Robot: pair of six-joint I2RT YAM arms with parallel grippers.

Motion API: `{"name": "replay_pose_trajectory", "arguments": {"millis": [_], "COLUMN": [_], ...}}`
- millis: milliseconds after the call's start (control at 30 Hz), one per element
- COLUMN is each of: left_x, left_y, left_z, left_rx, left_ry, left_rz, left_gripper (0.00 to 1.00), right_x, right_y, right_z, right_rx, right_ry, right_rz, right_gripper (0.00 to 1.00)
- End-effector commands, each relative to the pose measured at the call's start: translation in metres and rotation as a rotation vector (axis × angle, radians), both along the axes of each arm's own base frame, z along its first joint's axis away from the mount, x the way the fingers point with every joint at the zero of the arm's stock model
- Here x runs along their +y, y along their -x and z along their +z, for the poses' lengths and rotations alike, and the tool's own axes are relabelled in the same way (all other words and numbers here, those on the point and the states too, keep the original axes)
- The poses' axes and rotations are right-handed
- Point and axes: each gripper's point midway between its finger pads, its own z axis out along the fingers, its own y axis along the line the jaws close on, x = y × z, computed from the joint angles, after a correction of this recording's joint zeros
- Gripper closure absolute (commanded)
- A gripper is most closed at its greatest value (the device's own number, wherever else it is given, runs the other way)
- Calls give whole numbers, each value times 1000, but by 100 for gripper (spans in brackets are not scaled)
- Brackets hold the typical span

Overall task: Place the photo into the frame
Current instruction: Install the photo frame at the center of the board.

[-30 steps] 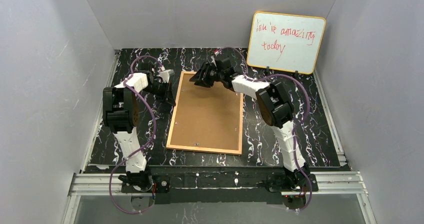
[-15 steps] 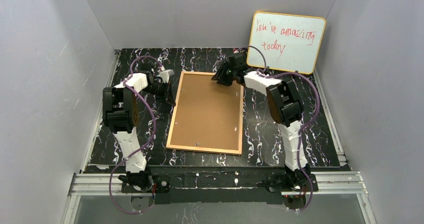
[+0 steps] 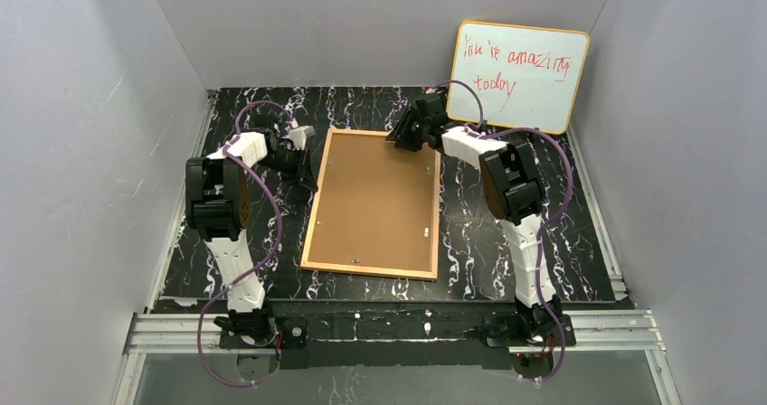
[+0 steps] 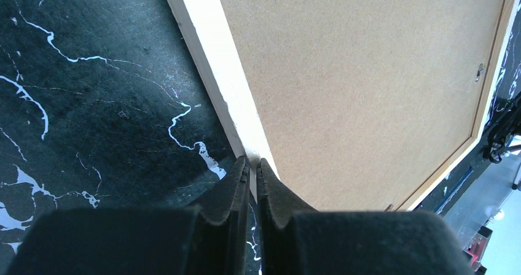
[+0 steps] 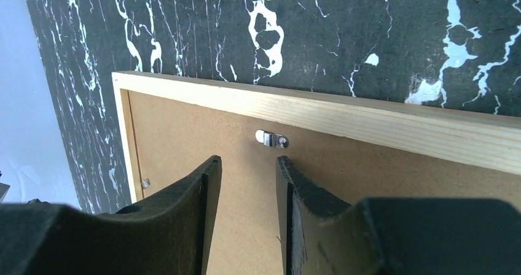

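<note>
The frame (image 3: pixel 373 202) lies face down on the black marbled table, its brown back panel up and its light wooden rail around it. My left gripper (image 3: pixel 303 172) is shut, its tips (image 4: pixel 253 162) resting at the outer side of the frame's left rail (image 4: pixel 215 60); nothing shows between them. My right gripper (image 3: pixel 402 139) hovers open over the back panel near the far rail (image 5: pixel 381 124), its tips (image 5: pixel 247 160) just short of a small metal turn clip (image 5: pixel 271 139). The photo is out of view.
A whiteboard (image 3: pixel 517 75) with red handwriting leans on the back wall at the far right. More metal clips sit on the back panel (image 3: pixel 423 232), (image 5: pixel 145 183), (image 4: pixel 478 72). Grey walls close in both sides.
My right gripper has slid rightward along the frame's far edge and its jaws have narrowed a little. The left arm and the frame have stayed still.
</note>
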Motion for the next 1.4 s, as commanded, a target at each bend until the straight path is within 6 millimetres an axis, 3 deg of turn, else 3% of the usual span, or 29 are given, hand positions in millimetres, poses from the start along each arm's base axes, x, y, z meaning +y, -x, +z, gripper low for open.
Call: {"name": "replay_pose_trajectory", "arguments": {"millis": [0,567,1100,1233,1367], "left_x": [14,14,13,12,13], "left_y": [23,22,24,24,23], "left_z": [-31,-33,-35,-33,-24], "left_rx": [90,95,100,100,99], "left_ry": [-100,-100,-92,-90,-84], "left_rz": [-26,-27,-40,-42,-64], "left_gripper": [99,100,100,100,100], "right_x": [3,4,18,25,18], "right_y": [-10,-27,-26,-22,-26], "right_z": [-6,-4,-5,11,57], "right_rx": [-13,-67,-71,-100,-165], "right_ry": [3,-14,-81,-140,-163], "right_rz": [-17,-54,-9,26,42], "right_gripper": [54,59,61,58,46]}}
